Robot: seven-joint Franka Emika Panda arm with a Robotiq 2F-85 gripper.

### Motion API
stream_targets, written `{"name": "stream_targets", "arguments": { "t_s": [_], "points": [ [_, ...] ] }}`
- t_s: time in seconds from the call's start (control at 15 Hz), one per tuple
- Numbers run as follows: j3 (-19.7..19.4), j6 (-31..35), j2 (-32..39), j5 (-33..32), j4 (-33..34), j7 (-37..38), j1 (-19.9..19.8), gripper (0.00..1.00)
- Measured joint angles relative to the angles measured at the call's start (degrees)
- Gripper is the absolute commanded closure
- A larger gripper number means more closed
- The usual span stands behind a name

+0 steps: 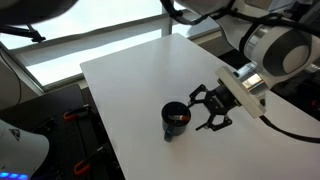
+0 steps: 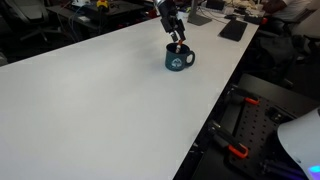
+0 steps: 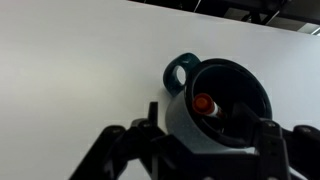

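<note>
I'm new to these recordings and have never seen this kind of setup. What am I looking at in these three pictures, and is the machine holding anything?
This is a single robot arm, steered by a person. At its end sits a two-fingered tool. Two pictures come from cameras outside the robot, looking at the same white table from different places. The third comes from a camera on the wrist, looking past the tool's fingers. On the table stands a dark mug, upright, with a red-tipped item inside; what that is I cannot tell. The fingers are spread apart close by the mug, and nothing is held.
</note>
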Motion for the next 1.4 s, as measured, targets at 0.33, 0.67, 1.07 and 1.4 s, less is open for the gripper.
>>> {"name": "stream_targets", "arguments": {
  "t_s": [0.33,0.67,1.07,1.4],
  "points": [
    [0.0,0.0,0.0,0.0,0.0,0.0,0.5,0.03],
    [0.0,-0.3,0.0,0.3,-0.1,0.0,0.6,0.07],
    [-0.1,-3.7,0.0,3.4,-0.7,2.9,0.0,0.03],
    [-0.2,-4.9,0.0,6.2,-1.2,5.9,-1.0,0.26]
  ]
}}
